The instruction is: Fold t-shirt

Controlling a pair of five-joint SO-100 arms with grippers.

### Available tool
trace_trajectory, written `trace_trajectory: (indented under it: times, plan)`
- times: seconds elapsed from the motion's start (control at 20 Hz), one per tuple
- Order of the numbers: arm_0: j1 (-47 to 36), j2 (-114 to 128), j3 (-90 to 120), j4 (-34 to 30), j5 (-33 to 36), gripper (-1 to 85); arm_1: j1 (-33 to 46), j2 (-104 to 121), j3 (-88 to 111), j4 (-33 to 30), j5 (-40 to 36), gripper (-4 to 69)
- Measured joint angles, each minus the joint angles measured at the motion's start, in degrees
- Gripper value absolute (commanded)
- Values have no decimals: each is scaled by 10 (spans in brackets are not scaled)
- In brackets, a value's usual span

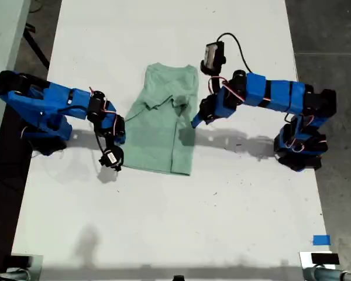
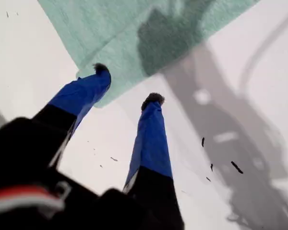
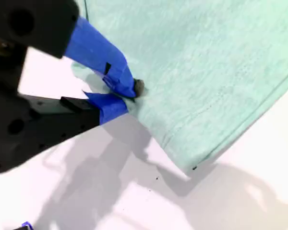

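Now the t-shirt [image 1: 164, 120] lies partly folded on the table [image 1: 164, 222], between both arms. My second gripper [image 3: 122, 98] pinches its edge, while my first gripper [image 2: 127, 86] is spread, one finger [image 2: 89, 88] over a corner. For a neat fold, I should probably fold my second gripper's side inward while my first waits.

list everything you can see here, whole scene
t-shirt: one, pale mint green, partly folded, middle of the table
table: one, white, fills most of the exterior view
tape piece: one, blue, on the table near the exterior view's lower right
floor: dark grey, beside the table
arms: two, blue and black, one at each side of the exterior view
my first gripper: fingers apart, by a t-shirt corner
my second gripper: fingers pinched on the t-shirt's edge
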Motion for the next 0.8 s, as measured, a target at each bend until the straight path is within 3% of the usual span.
trace_trajectory:
  times: [0.2,0.6,0.8]
  plan:
    - [-7,-8,-69,18,30,0,0,12,21,-9,8,179]
    - [8,-234,-324,-48,108,0,0,65,69,-13,22,169]
    - [28,-379,-468,-42,125,1,0,91,97,-20,33,164]
